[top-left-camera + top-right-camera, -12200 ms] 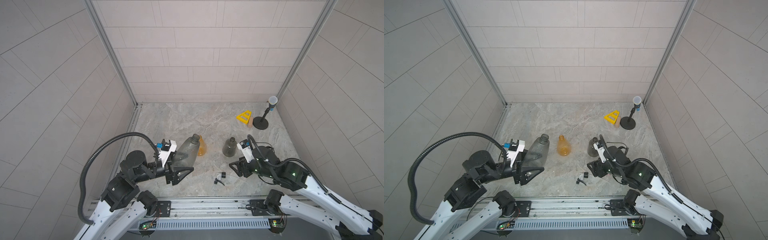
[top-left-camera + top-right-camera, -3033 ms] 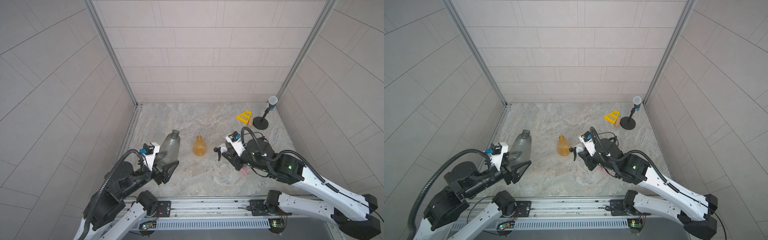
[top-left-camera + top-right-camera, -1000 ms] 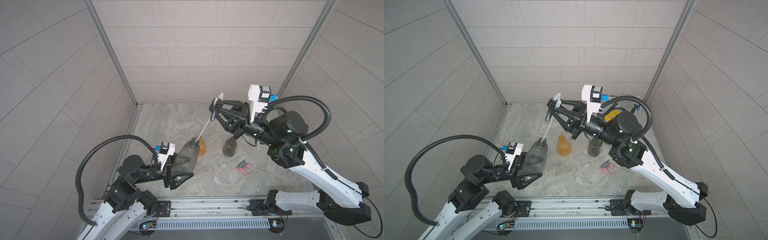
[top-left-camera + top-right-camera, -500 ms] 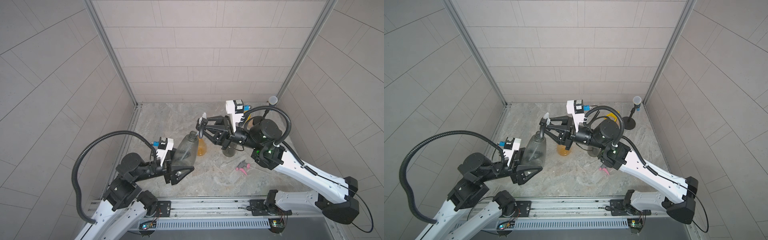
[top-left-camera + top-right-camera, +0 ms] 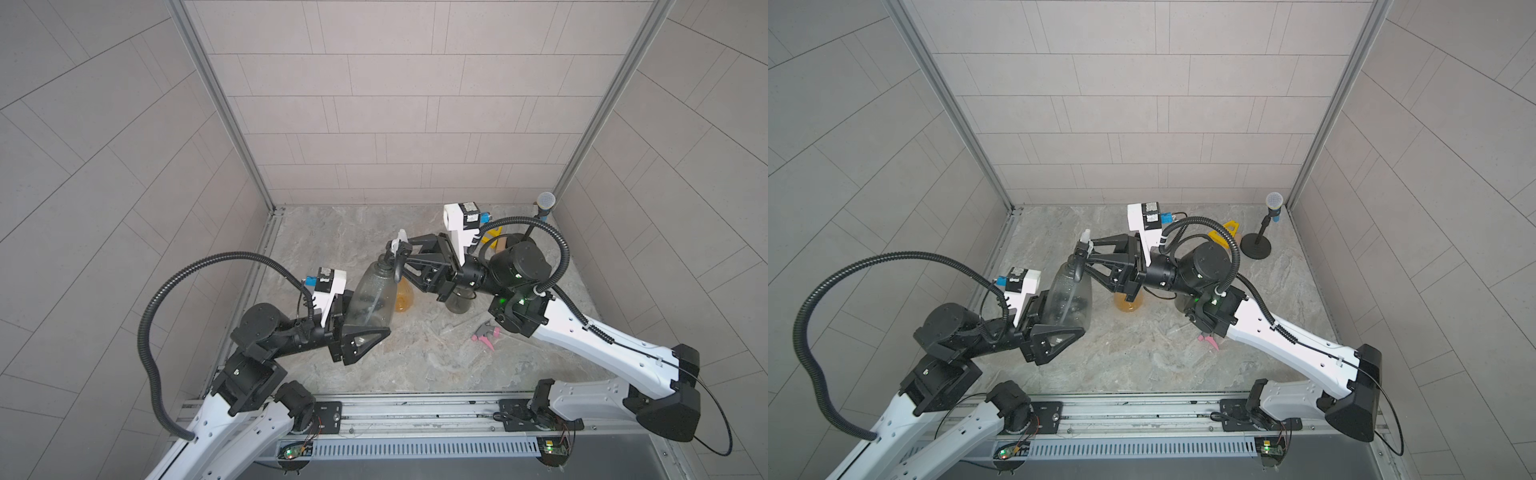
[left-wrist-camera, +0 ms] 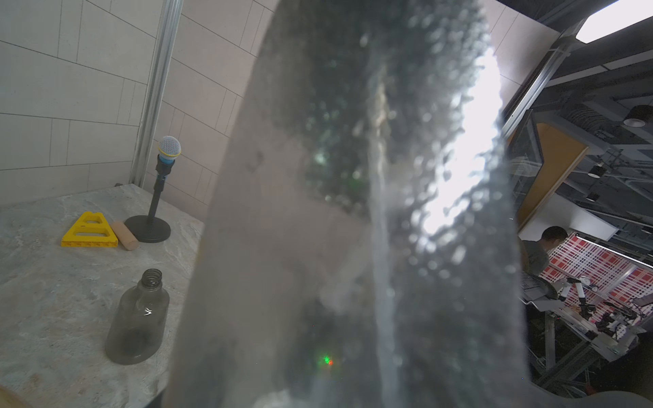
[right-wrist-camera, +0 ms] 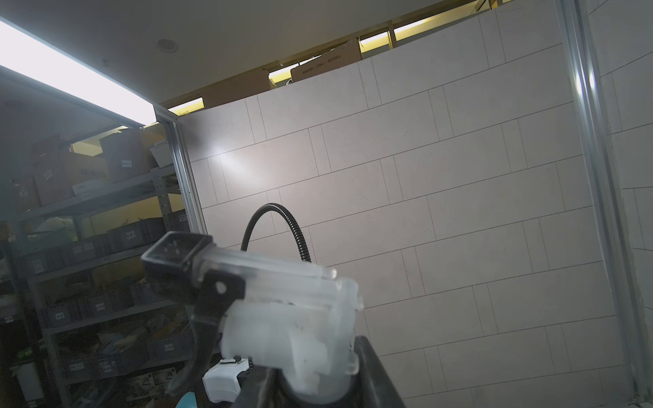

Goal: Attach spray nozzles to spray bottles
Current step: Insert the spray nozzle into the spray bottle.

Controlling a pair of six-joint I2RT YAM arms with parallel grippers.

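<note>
While clamped in the right gripper (image 5: 402, 257), nozzle (image 5: 400, 242) tops grey bottle (image 5: 371, 300).

- I see a grey marbled tabletop (image 5: 415, 365).
- Mid-table stand an amber bottle (image 5: 405, 300) and an uncapped smoky grey bottle (image 6: 137, 318).
- A grey-and-pink nozzle (image 5: 485, 332) lies on its side near them.
- In the far right corner, a yellow triangle (image 6: 90, 231) touches a wooden peg (image 6: 123, 236), with the microphone stand (image 5: 1256, 249) just beside.

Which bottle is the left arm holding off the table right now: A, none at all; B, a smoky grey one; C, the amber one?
B: the left fingers clamp the smoky grey bottle, while the amber bottle stands on the table behind it.
</note>
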